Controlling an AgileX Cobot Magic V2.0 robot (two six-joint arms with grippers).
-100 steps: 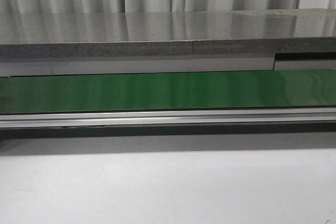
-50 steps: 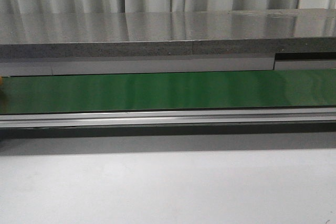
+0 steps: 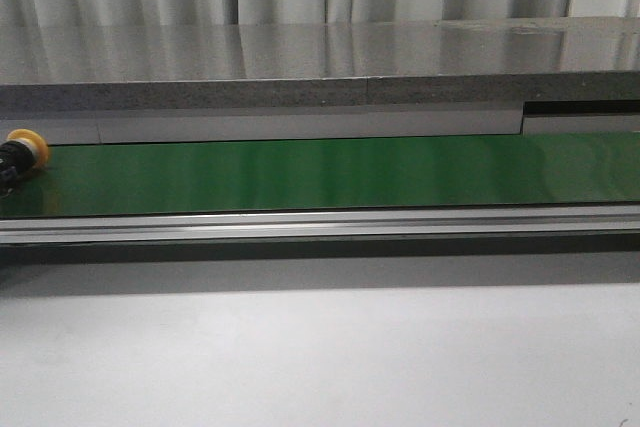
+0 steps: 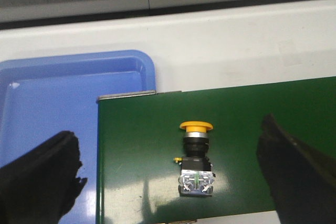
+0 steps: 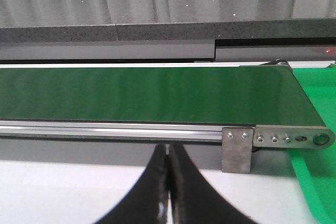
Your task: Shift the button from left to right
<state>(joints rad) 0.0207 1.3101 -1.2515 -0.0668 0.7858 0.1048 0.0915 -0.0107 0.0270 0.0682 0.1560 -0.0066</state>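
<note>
Button (image 4: pixel 196 157) lies on green belt (image 4: pixel 157 150), no readable writing.

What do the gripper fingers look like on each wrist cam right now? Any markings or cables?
Left gripper: two matte black, chunky angular fingers with rough, slightly ragged edges. Right gripper: two smooth black fingers that taper and curve to narrow tips. No cables, labels or markings show on either.

No readable text, label, brand, number or sign is showing in any view. The button (image 4: pixel 196 158) lying on the green belt (image 4: pixel 252 177) is bearing only small bluish-green specks on its clear base, too small to be read as characters.
</note>
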